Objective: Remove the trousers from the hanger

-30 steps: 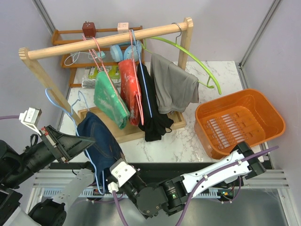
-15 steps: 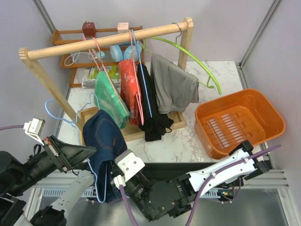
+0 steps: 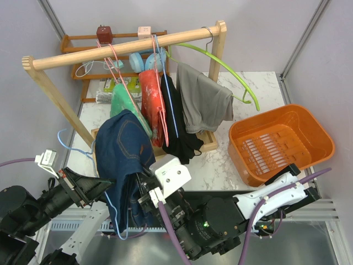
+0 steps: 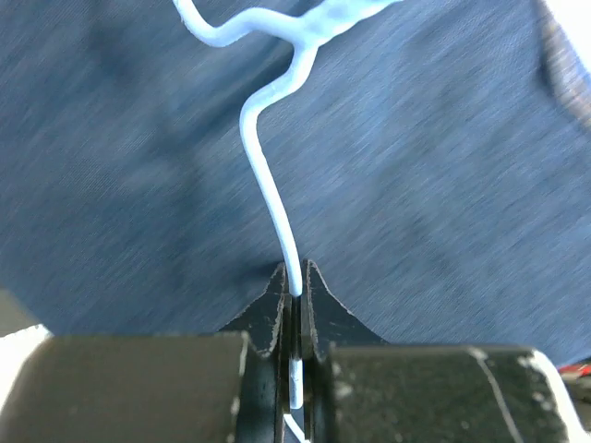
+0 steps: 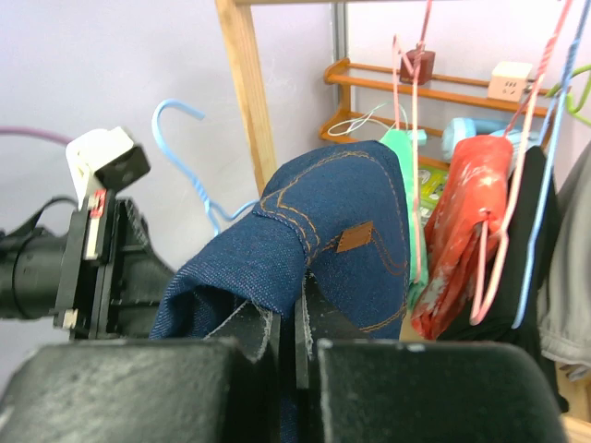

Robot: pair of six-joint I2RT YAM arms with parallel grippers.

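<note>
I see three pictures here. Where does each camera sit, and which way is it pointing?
Top view: fixed above and behind, looking down on the wooden rack and orange basket; the left arm and right arm show at the bottom.
Left wrist: rides the left arm, looking along the left tool, shut on the blue hanger, jeans behind.
Right wrist: rides the right arm, looking over the right tool, shut on the jeans, toward the rack and left arm.
Shared: all three show the jeans and hanger.
</note>
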